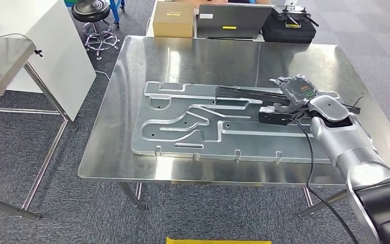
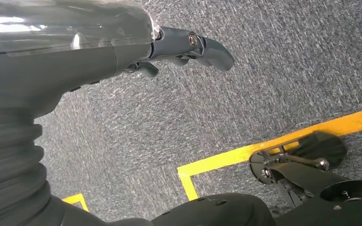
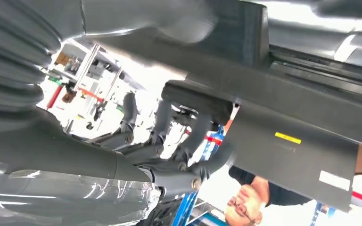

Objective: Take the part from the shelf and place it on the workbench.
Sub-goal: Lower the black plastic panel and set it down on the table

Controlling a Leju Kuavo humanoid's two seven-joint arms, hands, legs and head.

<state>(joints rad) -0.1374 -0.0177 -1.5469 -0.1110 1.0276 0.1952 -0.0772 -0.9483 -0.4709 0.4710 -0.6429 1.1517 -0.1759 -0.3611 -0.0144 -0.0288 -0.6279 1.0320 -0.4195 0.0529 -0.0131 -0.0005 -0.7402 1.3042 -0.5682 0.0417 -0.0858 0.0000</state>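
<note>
— Start at the left. What's over there?

— A second steel table (image 1: 2, 56) juts in beyond the workbench's left edge, with a white cabinet (image 1: 56, 46) behind it and a black stool (image 1: 90, 11) further back. My left hand (image 2: 188, 47) hangs beside me over grey carpet with a yellow floor line (image 2: 273, 143); its fingers are loosely curled and hold nothing.

— And the workbench itself?

— The workbench (image 1: 183, 56) carries a big stamped metal panel (image 1: 193, 124) lying flat across its middle, reaching close to the near edge. The part (image 1: 244, 92), a long dark bar, lies on that panel, running from the panel's centre toward the right edge of the bench.

— Are you holding it?

— My right hand (image 1: 297, 90) is open at its right end, fingers (image 3: 162, 125) extended beside the bar in my wrist view. I judge I have opened my hand so the length can settle flat.

— Anything in the way?

— The panel's raised ribs sit under the part, so it may rock. Behind the far edge stand a cardboard box (image 1: 173, 19), a grey case (image 1: 233, 20) and a black bag (image 1: 289, 25), well apart from my hand. A person (image 3: 245, 207) is beyond the bench.
</note>
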